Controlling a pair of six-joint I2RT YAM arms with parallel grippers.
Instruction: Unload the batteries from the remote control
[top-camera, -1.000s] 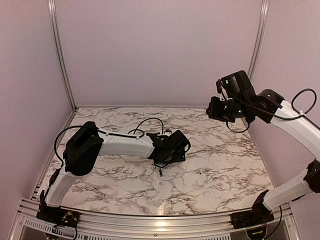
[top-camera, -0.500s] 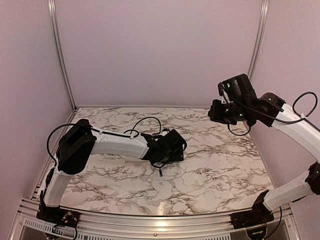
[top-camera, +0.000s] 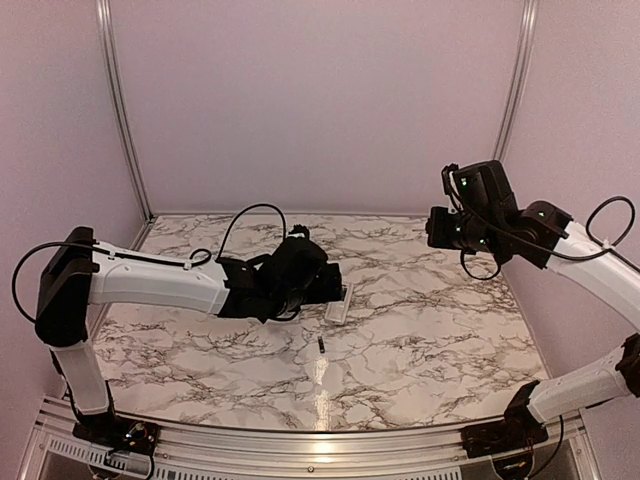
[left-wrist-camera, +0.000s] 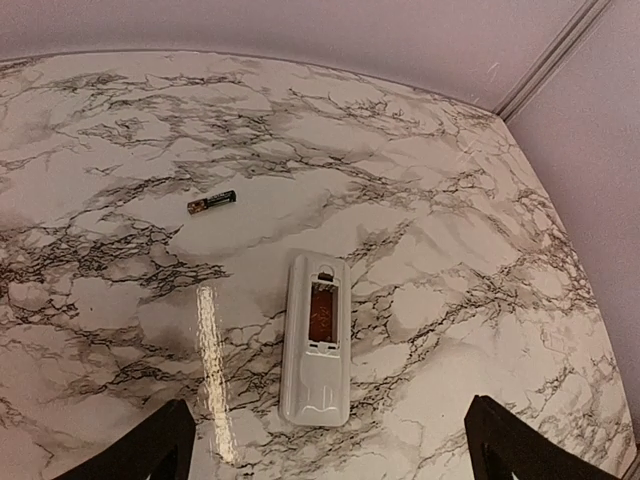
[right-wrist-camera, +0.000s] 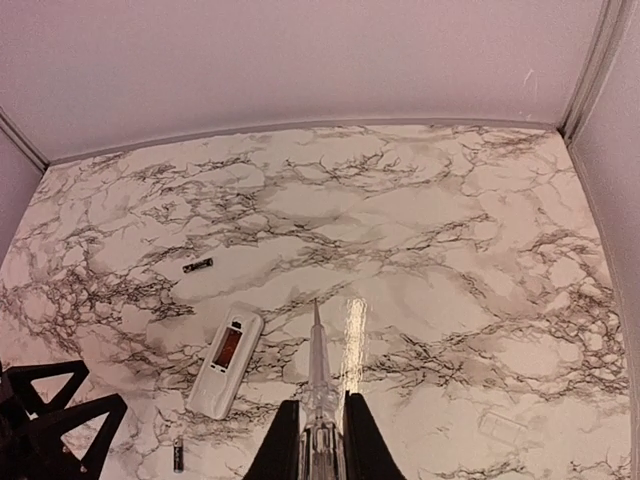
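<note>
The white remote control (left-wrist-camera: 317, 375) lies flat on the marble table, back face up, its reddish recess (left-wrist-camera: 322, 312) open. It also shows in the top view (top-camera: 340, 306) and the right wrist view (right-wrist-camera: 226, 362). One dark battery (left-wrist-camera: 211, 202) lies on the table beyond it. The right wrist view shows two batteries, one far (right-wrist-camera: 198, 265) and one near (right-wrist-camera: 179, 455). My left gripper (left-wrist-camera: 328, 403) is open, well above the table, drawn back from the remote. My right gripper (right-wrist-camera: 320, 440) is shut on a thin clear pen-like stick (right-wrist-camera: 318, 370), high above the table.
In the top view one battery (top-camera: 321, 344) lies in front of the remote, and my left gripper (top-camera: 336, 290) and raised right gripper (top-camera: 434, 226) show. A faint pale rectangular piece (right-wrist-camera: 503, 427) lies on the table. Walls close three sides.
My left arm has drawn back to the left and uncovered the remote, which now lies bare on the table. My right arm has shifted slightly right, still holding the stick.
</note>
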